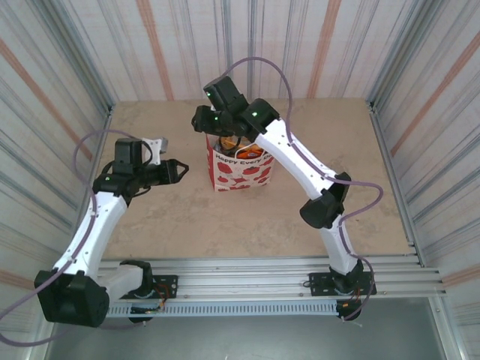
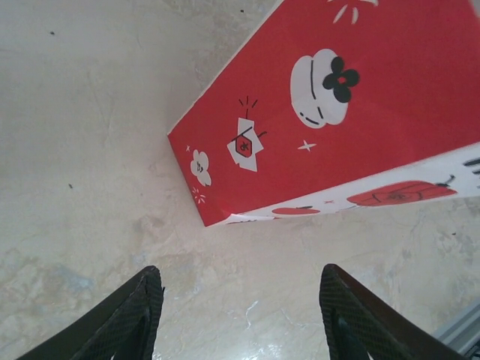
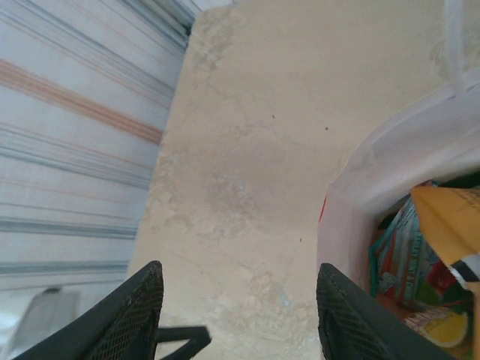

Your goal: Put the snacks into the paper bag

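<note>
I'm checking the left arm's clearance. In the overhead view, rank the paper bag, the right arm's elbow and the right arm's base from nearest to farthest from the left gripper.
From the left gripper:
1. Paper bag, just to its right.
2. Right arm's elbow, farther right, beyond the bag.
3. Right arm's base, at the near right edge.

A pale beige surface (image 1: 172,217) with a marbled, stone-like pattern is closed in on three sides by walls. The back wall (image 1: 225,37), left wall (image 1: 37,112) and right wall (image 1: 442,90) are panels striped in white and grey with thin orange-pink bands. Metal trim runs where the walls meet the surface. A silver slotted rail (image 1: 255,274) lies along the near edge, with a plain grey strip (image 1: 262,337) below it. Light is even and soft; up close, the surface shows a faint sheen and a few dark specks.
</note>
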